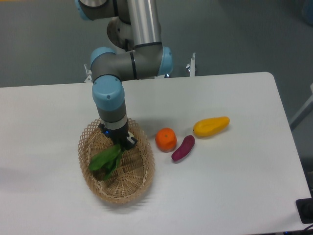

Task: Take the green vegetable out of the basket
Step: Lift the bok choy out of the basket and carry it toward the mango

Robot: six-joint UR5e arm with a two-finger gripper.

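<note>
The green vegetable (106, 161), a small bok choy with dark green leaves, lies in the oval tan wicker basket (142, 182) at the table's front left. Its leaves point to the lower left and its stem end runs under my gripper. My gripper (120, 143) points straight down into the basket's upper half, right at the stem end of the vegetable. The wrist and the gripper body hide the fingertips, so I cannot tell whether the jaws are open or shut on the stem.
An orange fruit (166, 139) sits just right of the basket. A purple eggplant-shaped piece (183, 148) lies next to it, and a yellow elongated fruit (211, 127) lies farther right. The arm's base stands at the table's back edge.
</note>
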